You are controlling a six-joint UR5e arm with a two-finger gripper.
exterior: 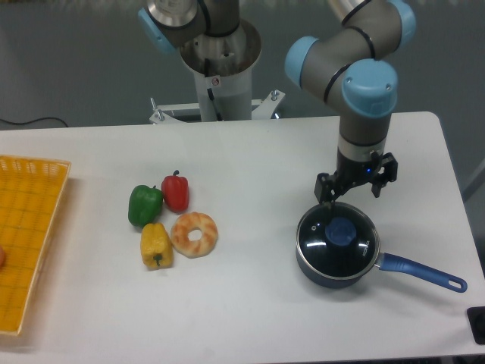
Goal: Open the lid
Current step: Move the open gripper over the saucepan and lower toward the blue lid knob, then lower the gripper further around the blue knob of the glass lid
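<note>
Hovering just behind the far rim of the saucepan (318, 265), the tool (355, 182) has its fingers spread apart, nothing between them, not touching the lid (337, 240). Lid sits flat and closed on the saucepan at the right side of the white surface (250, 303), blue knob (340, 230) centred and a little toward the camera from the fingertips. Saucepan's blue handle (421, 273) points right, toward the surface's right edge. Left of centre, well apart from the pan: green pepper (145, 205) and red pepper (175, 192) side by side, yellow pepper (155, 245) just in front of the green one, bagel (194, 233) beside the yellow one. Yellow basket (30, 227) at the far left edge, partly cut off.
</note>
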